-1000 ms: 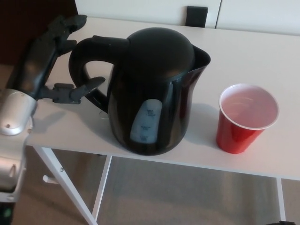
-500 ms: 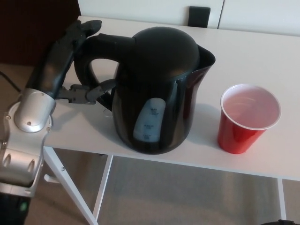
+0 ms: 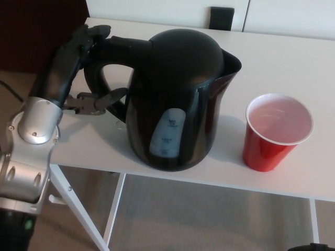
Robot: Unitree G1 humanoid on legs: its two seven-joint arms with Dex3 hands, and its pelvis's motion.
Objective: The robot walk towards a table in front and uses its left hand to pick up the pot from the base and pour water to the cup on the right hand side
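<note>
We look down on a white table (image 3: 272, 57) whose near edge runs across the lower part of the view, with grey floor and white table legs showing beneath it. The black pot (image 3: 178, 99) stands upright close to that near edge, left of centre, its spout turned toward the right and its loop handle toward the left; we cannot make out the base under it. A pale water-level window shows on its front wall, but we cannot tell how full it is. Our left hand (image 3: 78, 68) is at the handle with its fingers spread: the upper fingers lie along the handle's top and the thumb reaches into the loop from below, not yet clamped. To the right, well apart from the pot, a red cup (image 3: 276, 130) stands open, its white inside looking empty. Bare tabletop lies between them and behind them, where a small black object (image 3: 221, 18) sits at the far edge.
</note>
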